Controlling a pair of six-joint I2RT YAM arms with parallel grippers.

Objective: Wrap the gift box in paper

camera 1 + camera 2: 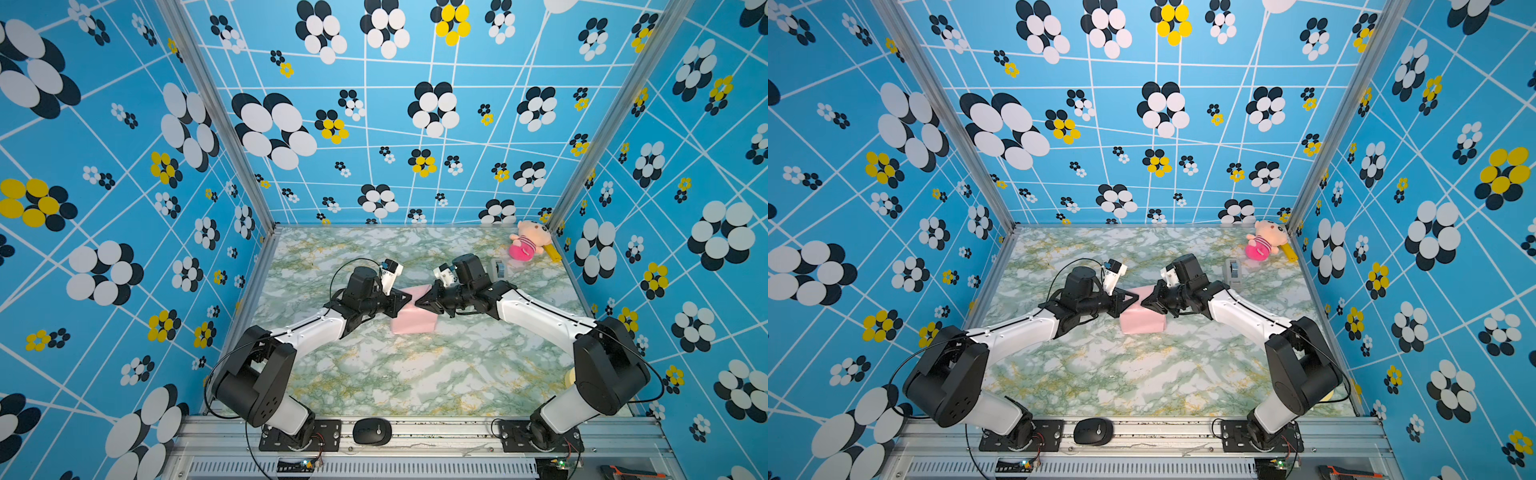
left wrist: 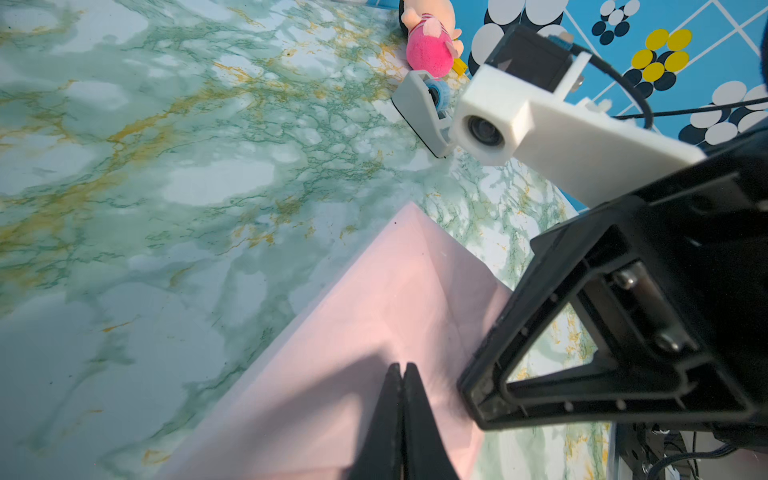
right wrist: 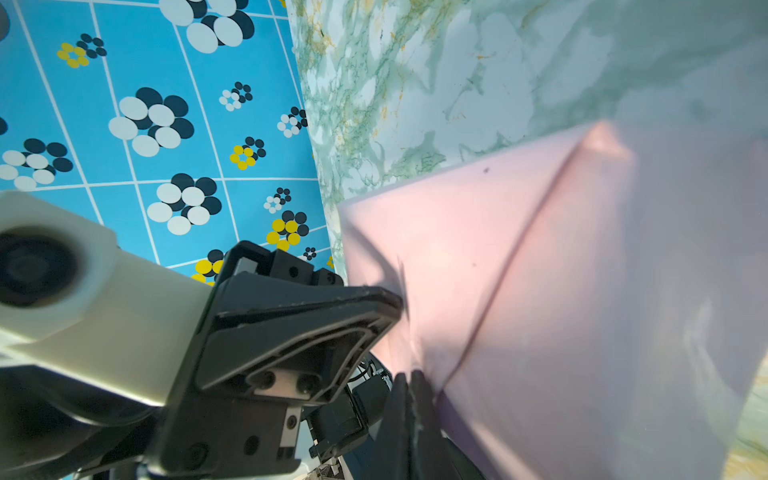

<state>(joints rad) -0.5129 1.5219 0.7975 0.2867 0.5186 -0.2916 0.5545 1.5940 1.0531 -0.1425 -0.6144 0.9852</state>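
My left gripper [image 2: 402, 368] and right gripper [image 3: 409, 378] are both pressed together, meeting over the pink paper [image 1: 415, 322] near the tape dispenser [image 1: 498, 269]. The box is hidden underneath. I'd press the fold flat evenly, without dragging the parcel.

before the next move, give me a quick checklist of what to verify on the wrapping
1. Pale pink creased paper sheet folded into a block, nothing dark showing: ok.
2. Left tool shut, tips over the paper: ok.
3. Right tool shut beside the diagonal fold: ok.
4. Paper pinched in either tool: cannot tell.
5. Fold taped down: cannot tell.
6. Grey plastic tape dispenser upright, apart from both arms: ok.
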